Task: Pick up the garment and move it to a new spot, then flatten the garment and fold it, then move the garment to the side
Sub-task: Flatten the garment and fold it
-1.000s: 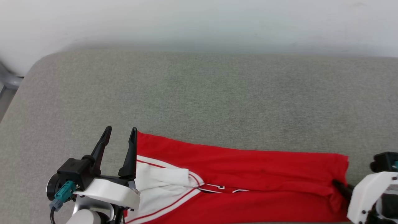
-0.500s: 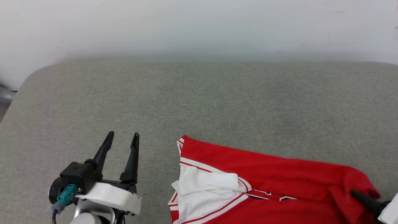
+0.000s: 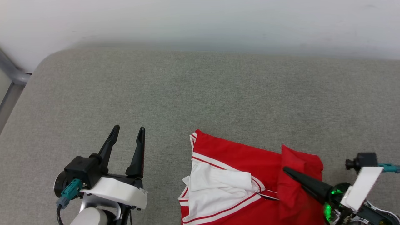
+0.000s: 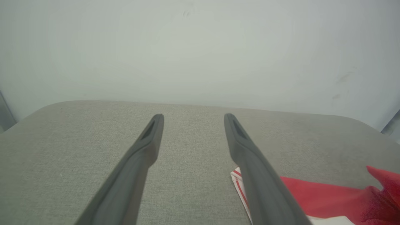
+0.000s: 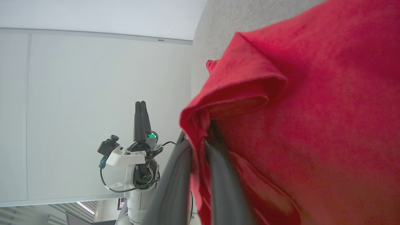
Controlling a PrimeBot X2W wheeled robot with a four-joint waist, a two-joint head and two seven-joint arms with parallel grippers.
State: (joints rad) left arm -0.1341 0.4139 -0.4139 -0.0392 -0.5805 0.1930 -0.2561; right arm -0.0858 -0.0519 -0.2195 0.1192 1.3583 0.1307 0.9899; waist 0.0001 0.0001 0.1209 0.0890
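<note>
The garment (image 3: 237,156) is seen lying on the grey fabric-covered bench (image 3: 200,93), at its near edge & to the robot's right of centre. A white sleeve (image 3: 218,184) is folded over the red body, and striped trim (image 3: 194,139) in red & white runs along the edge nearest the robot's left. The right claw (image 3: 286,169) is clamped on a red fold of the garment. In the head view its dark fingers are pressed together & point up-left, w/ a flap of red cloth raised and doubled back over the rest of the shirt. In the right wrist view the cloth is seen pinched between the 2 fingers & bunched around their tips. The left claw (image 3: 129,128) is held w/ its jaws spread wide & nothing between them, at the lower left of the head view, well apart from the garment's striped edge; it is held up clear of the bench. In the left wrist view a corner of the garment is seen low on the bench, partly hidden behind the right-hand finger (image 4: 250,162). A white wall (image 3: 200,22) is seen behind the bench
</note>
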